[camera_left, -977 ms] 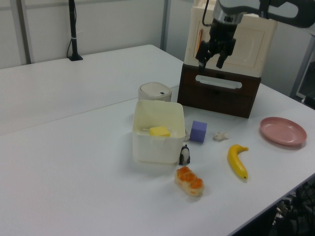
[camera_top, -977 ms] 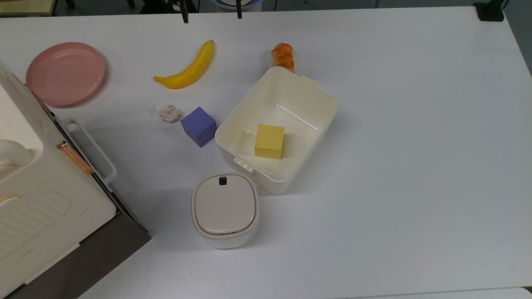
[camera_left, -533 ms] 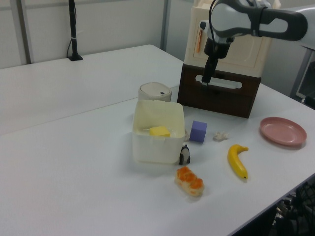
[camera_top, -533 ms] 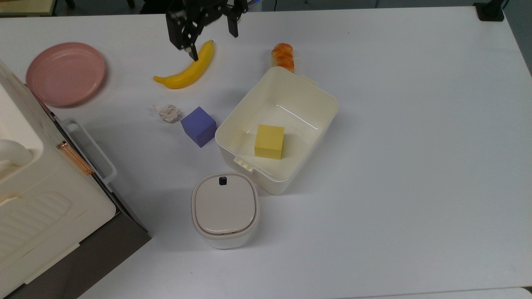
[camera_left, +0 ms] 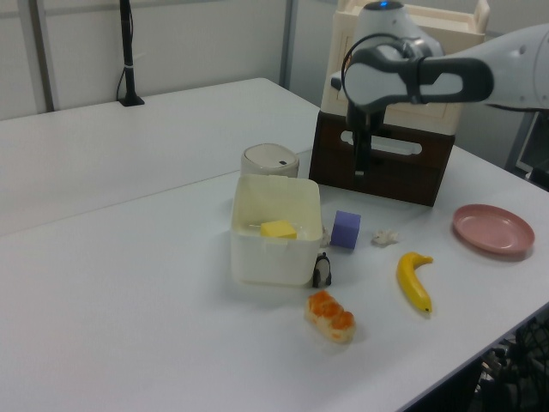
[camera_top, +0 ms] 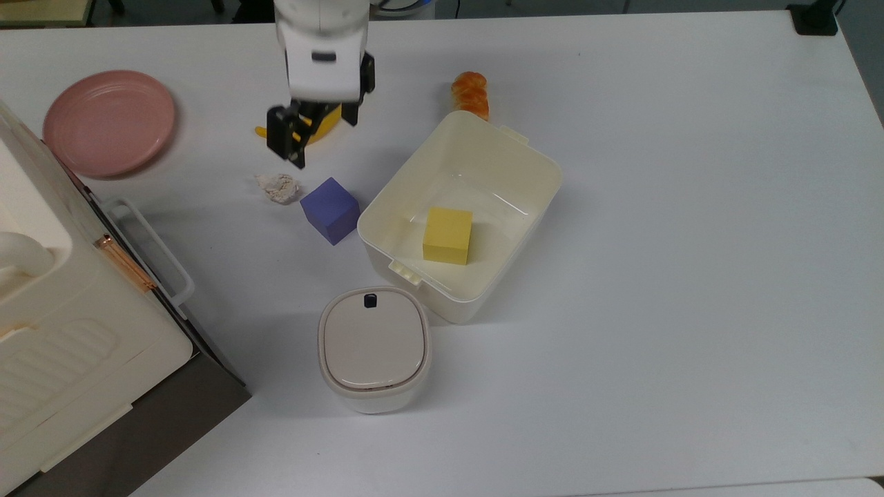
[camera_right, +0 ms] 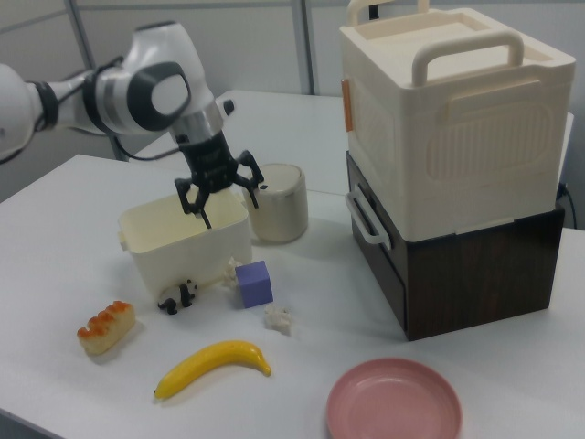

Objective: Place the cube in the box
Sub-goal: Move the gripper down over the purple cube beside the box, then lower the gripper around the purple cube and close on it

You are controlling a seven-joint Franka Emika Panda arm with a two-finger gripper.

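Approaching stage: hovering gripper spread open, empty (purple cube untouched on table); next, descending to straddle it beside box.

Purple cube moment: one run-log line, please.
tool: open, above table, empty | purple cube: on table beside box | yellow cube: in box

Top view overhead, left and right views oblique, opposite sides
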